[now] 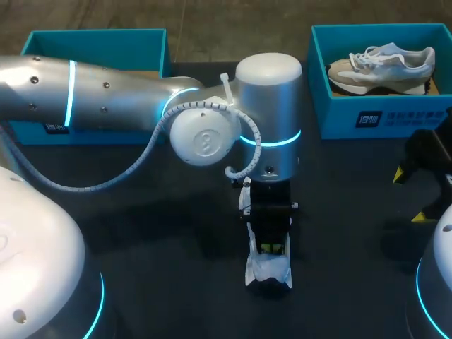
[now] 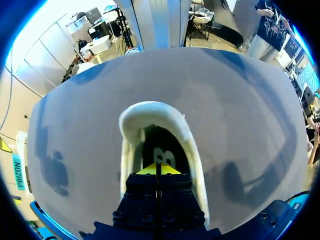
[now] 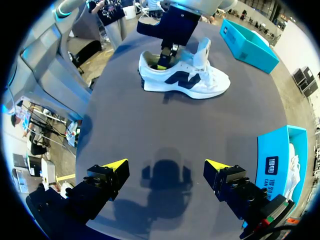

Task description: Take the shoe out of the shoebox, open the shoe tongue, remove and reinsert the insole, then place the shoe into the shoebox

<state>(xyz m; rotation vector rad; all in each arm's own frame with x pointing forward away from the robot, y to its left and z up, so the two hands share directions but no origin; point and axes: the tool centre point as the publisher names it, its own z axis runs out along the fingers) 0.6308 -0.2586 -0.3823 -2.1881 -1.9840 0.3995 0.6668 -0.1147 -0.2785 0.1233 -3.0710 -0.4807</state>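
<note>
A white shoe [image 1: 268, 272] with a dark side logo lies on the dark table at the front middle, outside the boxes. Seen from the right wrist, the shoe [image 3: 185, 80] rests on its sole with the tongue [image 3: 202, 52] pulled upright. My left gripper [image 1: 272, 247] points straight down into the shoe's opening. In its own view the left gripper [image 2: 157, 169] is shut, tips together on the dark insole [image 2: 165, 156] behind the heel collar [image 2: 150, 112]; whether it pinches the insole is hidden. My right gripper [image 3: 167, 165] hangs open and empty over bare table, well away from the shoe.
A blue shoebox [image 1: 374, 116] at the back right holds a second, beige and white shoe [image 1: 385, 67]. Another blue box [image 1: 99, 42] stands at the back left, partly behind my left arm. My right gripper [image 1: 409, 196] is at the right edge, in front of the right box.
</note>
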